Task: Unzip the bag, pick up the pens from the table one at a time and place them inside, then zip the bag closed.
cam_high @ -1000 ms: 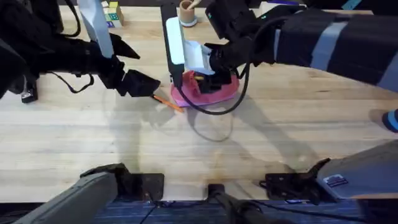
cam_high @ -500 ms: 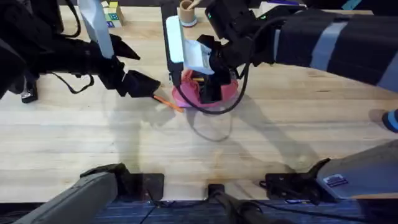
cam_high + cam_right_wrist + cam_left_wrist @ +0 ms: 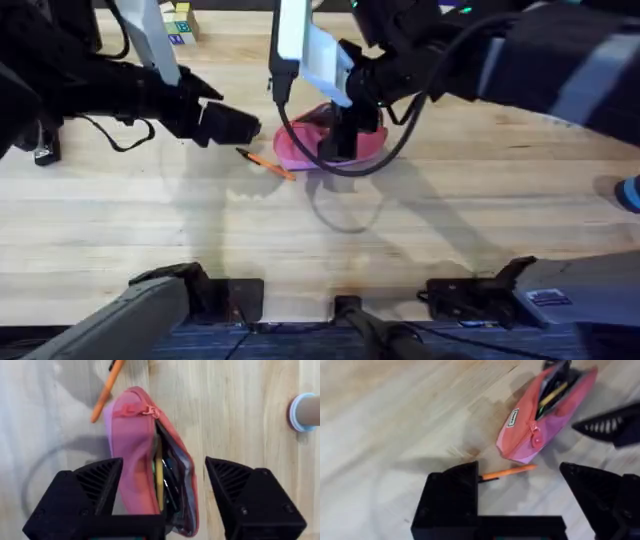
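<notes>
The pink bag (image 3: 318, 148) lies unzipped at the table's (image 3: 320, 240) far middle. A yellow pen (image 3: 159, 476) lies inside its open mouth, also seen in the left wrist view as a yellow pen (image 3: 553, 395) in the bag (image 3: 535, 430). The orange pen (image 3: 268, 163) rests on the wood just left of the bag. My right gripper (image 3: 162, 477) hangs open right above the bag (image 3: 131, 460), holding nothing. My left gripper (image 3: 520, 487) is open, well above the table near the orange pen (image 3: 507, 472), which lies below its fingers.
Coloured blocks (image 3: 180, 20) sit at the far left corner. A wooden cup (image 3: 306, 410) stands beyond the bag. A black cable (image 3: 340, 168) loops down from the right arm in front of the bag. Bare wood stretches toward the arm bases.
The right gripper has lifted off the bag and risen straight above it. The left gripper has turned slightly in place.
</notes>
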Robot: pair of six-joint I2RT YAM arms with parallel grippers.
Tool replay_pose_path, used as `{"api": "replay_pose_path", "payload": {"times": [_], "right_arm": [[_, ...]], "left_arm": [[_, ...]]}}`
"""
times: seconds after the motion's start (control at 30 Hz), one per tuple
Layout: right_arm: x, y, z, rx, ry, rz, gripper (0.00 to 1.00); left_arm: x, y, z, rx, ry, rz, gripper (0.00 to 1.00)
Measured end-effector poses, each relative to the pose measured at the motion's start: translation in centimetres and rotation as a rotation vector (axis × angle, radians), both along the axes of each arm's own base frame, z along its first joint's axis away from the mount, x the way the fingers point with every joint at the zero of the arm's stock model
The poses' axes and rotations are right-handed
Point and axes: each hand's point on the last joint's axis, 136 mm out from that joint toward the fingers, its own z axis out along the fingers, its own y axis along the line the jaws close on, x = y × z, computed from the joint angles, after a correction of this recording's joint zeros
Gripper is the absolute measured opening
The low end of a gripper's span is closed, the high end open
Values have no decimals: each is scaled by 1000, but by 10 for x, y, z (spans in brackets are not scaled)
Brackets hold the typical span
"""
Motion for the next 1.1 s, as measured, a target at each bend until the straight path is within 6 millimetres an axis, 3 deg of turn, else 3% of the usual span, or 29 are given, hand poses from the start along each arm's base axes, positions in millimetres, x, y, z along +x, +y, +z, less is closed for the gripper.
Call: {"api": "replay_pose_path", "payload": {"times": [0.27, 0.37, 0.4, 0.7, 1.1], "right_arm": [[-11, -6, 15, 24, 31, -50, 998], [-10, -10, 15, 11, 28, -68, 998], [-10, -13, 14, 0, 28, -79, 998], [-9, -14, 14, 17, 59, -149, 998], [-14, -18, 14, 30, 113, -219, 998]], "left_arm": [[-10, -2, -4, -198, 302, 322, 993], [-10, -2, -4, -260, 387, 429, 993], [-16, -3, -7, -314, 490, 528, 993], [-20, -4, -8, -467, 724, 811, 993], [-28, 9, -30, -342, 785, 1067, 993]]}}
